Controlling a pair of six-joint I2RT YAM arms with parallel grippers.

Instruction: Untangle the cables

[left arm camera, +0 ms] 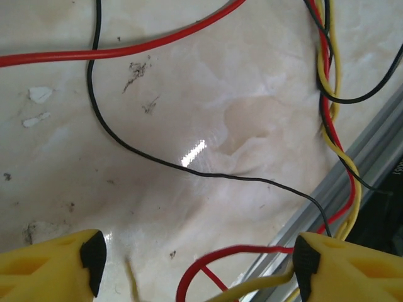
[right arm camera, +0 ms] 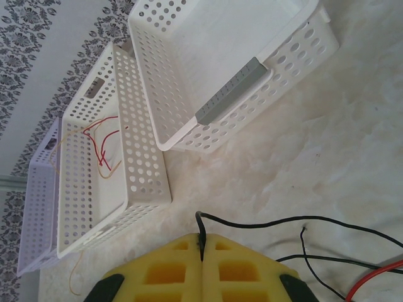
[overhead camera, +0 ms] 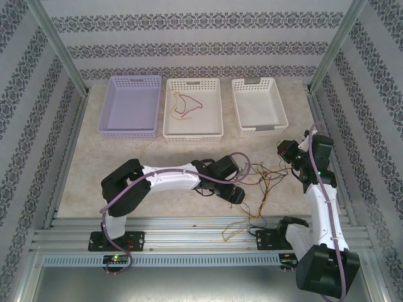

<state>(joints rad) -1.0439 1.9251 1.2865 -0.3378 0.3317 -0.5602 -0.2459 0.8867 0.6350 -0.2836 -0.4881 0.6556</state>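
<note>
Cables (overhead camera: 267, 179) (red, yellow, black) lie tangled on the table (overhead camera: 126, 157) between the two arms. The left arm stretches low to the right, its left claw (left arm camera: 195, 264) gaping wide over strands beside the rail (left arm camera: 352, 163). The right arm folds upward, and the right claw (right arm camera: 201, 242) pinches one black cable (right arm camera: 264, 220).

Left gripper (left arm camera: 200, 258) spread wide, right gripper (right arm camera: 201, 251) pinched closed
</note>
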